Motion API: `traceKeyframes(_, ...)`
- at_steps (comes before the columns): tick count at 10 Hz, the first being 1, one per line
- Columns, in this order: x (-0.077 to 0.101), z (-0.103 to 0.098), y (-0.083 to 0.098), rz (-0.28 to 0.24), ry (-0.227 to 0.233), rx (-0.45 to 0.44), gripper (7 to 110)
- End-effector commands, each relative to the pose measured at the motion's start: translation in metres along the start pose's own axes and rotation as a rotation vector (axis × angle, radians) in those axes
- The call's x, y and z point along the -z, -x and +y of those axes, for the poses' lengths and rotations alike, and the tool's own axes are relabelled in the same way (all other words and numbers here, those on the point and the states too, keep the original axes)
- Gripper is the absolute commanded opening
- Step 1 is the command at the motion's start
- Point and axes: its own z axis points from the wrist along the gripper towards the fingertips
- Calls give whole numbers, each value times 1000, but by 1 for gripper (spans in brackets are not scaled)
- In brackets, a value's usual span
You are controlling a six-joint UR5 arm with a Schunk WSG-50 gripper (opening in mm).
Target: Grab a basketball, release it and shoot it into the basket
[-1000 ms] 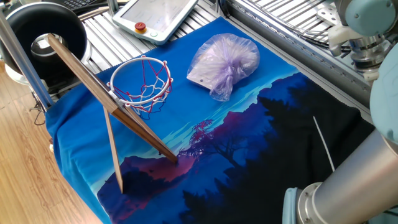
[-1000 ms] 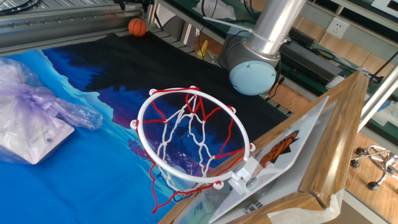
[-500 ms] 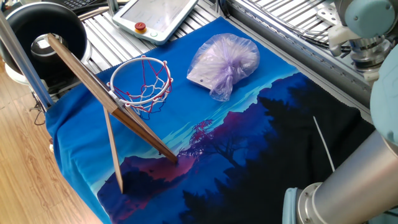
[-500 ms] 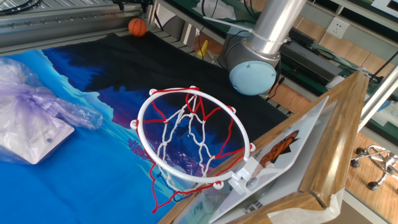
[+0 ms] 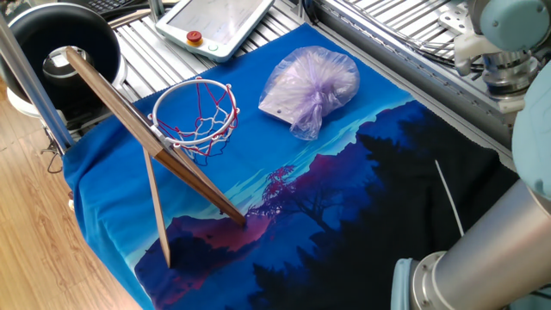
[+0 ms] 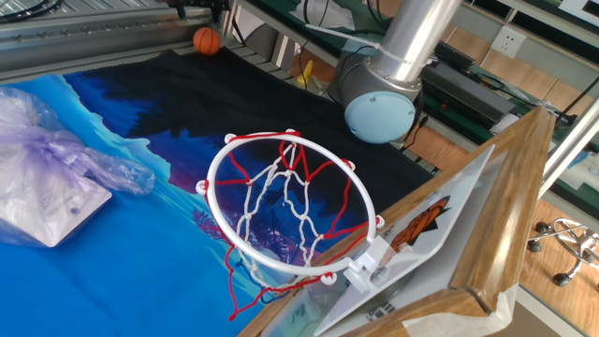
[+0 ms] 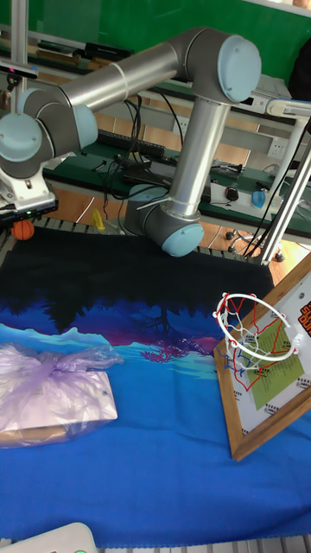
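Note:
The basketball (image 6: 207, 40) is a tiny orange ball lying at the far edge of the cloth, beside the metal rail; in the tall fixed view the basketball (image 7: 23, 230) sits at the far left. My gripper (image 7: 24, 214) hangs tilted above it. In the other fixed view only two dark fingertips (image 6: 221, 6) show at the top edge, spread wider than the ball and not touching it. The basket (image 5: 195, 120) has a white rim and a white-and-red net on a tilted wooden backboard (image 5: 138, 129), at the opposite end of the cloth. The basket (image 6: 290, 211) is empty.
A translucent lilac plastic bag (image 5: 310, 84) lies on the blue cloth between ball and hoop. A black round tub (image 5: 65, 43) and a white pendant (image 5: 219, 21) stand beyond the cloth. The arm's base (image 7: 168, 226) rises at the table's back edge.

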Motion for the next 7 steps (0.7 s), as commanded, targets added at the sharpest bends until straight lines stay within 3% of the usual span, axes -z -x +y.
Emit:
traceKeyframes(1,3,20,31,-126,80,0,66)
traceKeyframes(2,4,24,32,-133,96,-6,66)
traceKeyframes(5,1,4,15,-62,16,-51,66)
traceKeyframes(7,2,4,22,-92,18,-48,66)
